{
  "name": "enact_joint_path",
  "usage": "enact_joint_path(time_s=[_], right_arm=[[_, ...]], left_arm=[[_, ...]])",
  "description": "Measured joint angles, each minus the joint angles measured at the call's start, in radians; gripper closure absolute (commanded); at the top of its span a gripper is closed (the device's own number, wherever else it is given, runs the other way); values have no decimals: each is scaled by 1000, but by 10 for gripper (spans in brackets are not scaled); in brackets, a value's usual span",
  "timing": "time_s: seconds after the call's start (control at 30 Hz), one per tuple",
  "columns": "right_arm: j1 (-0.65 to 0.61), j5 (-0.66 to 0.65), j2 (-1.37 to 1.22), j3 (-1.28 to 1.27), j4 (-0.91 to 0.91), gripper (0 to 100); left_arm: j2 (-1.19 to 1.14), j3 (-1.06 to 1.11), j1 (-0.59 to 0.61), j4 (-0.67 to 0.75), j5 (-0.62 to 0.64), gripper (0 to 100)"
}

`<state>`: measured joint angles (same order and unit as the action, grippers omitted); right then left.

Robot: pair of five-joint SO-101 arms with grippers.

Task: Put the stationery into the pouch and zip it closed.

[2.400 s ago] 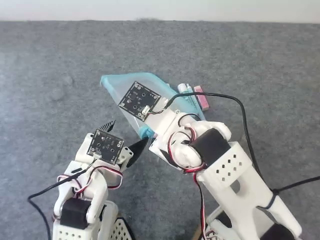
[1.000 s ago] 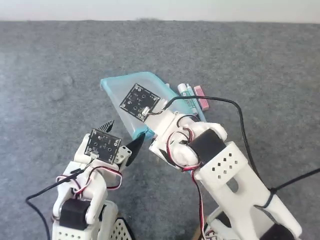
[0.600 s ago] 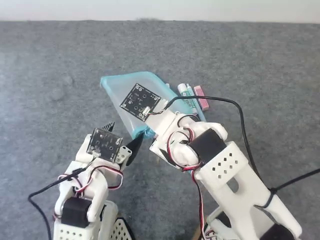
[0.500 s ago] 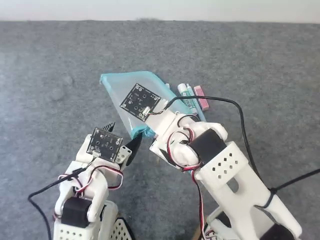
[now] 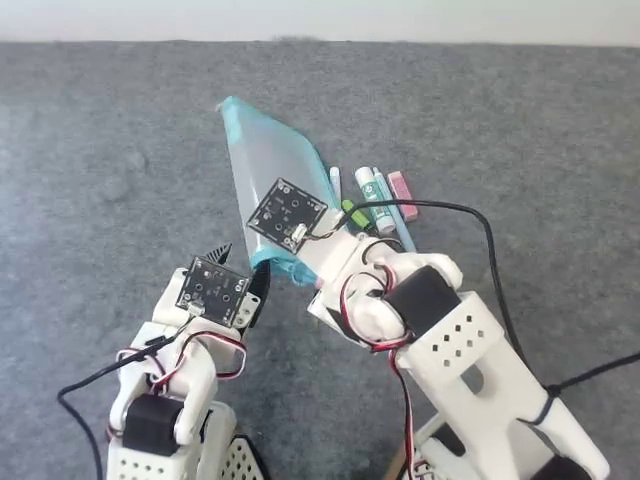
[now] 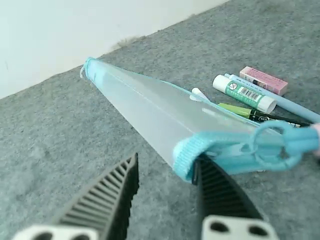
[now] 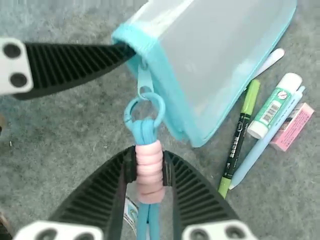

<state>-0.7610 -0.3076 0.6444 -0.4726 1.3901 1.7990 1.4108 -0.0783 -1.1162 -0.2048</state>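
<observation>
1. Here the pouch (image 5: 262, 160), translucent with teal edging, stretches away from the arms across the grey table (image 5: 110, 150); its near corner sits between the two claws.
2. The right claw (image 7: 147, 152) is pressed onto the pink beads (image 7: 148, 172) threaded on a teal cord (image 7: 150, 220). The cord runs up to a ring (image 7: 161, 109) on the zipper pull at the pouch's near corner.
3. The left claw (image 6: 166, 162) is spread and pinches nothing. One of its ribbed fingers (image 6: 212, 182) touches the pouch's near corner.
4. The stationery lies on the table outside the pouch, just beside its long edge: a white pen (image 7: 270, 60), a green marker (image 7: 240, 135), a glue stick (image 7: 272, 107), a blue pen (image 7: 260, 150) and a pink eraser (image 7: 292, 127).
5. Whether the zipper is done up, I cannot tell.
</observation>
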Motion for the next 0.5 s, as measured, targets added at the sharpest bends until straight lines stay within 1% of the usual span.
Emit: enact_joint_path(time_s=[0.23, 0.5], right_arm=[[-64, 0, 2, -92, -35, 991], [-75, 0, 15, -210, -124, 991]], left_arm=[[0, 0, 0, 0, -2, 844], [0, 6, 0, 3, -2, 994]])
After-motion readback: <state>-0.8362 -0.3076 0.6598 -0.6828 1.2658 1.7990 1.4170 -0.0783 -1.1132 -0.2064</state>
